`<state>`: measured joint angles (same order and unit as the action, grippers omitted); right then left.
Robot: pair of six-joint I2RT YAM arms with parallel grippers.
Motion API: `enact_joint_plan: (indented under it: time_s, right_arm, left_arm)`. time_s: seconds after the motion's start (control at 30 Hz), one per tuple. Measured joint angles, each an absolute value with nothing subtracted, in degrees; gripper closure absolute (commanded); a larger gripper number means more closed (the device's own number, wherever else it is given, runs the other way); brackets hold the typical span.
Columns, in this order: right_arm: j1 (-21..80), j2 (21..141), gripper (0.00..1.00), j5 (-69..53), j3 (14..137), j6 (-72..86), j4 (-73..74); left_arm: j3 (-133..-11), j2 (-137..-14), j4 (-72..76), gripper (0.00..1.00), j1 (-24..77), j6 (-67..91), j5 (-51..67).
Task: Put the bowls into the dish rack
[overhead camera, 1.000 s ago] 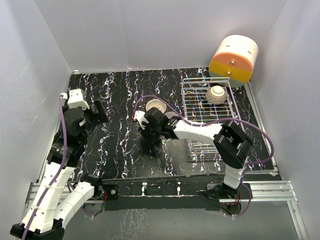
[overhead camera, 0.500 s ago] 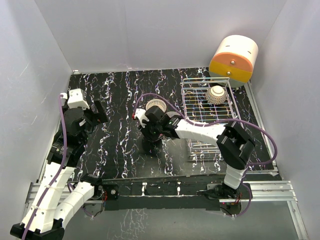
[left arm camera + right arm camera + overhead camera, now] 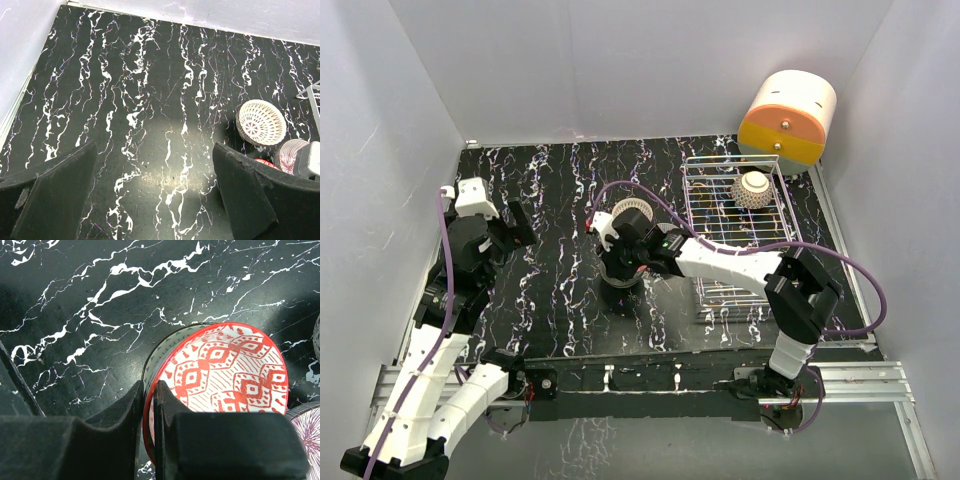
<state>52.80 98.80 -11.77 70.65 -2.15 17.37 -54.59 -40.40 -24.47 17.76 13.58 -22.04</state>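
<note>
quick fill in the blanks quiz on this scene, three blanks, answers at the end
1. The right pincer grips the rim of a patterned ceramic bowl whose inside is ____ and white.
2. The silver wire-grid dish rack holds only ____ pale round bowl, at its far end.
3. The left pincer, holding nothing over the black marbled table, has its jaws ____.

Missing words: red; one; open

The left arm [image 3: 415,395] and right arm [image 3: 720,262] pair white shells with black joints. A purple cable [image 3: 445,235] trails along each. The fingers [image 3: 55,195] are matte black, blunt wedges.
</note>
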Motion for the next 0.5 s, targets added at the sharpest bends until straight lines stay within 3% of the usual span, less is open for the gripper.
enact_joint_plan:
  time_s: [0.5]
  right_arm:
    - [52.4, 89.5, 0.87, -14.4, 71.0, 2.1, 16.2]
  left_arm:
    - [-54.2, -40.2, -24.5, 0.03, 17.8, 13.7, -22.1]
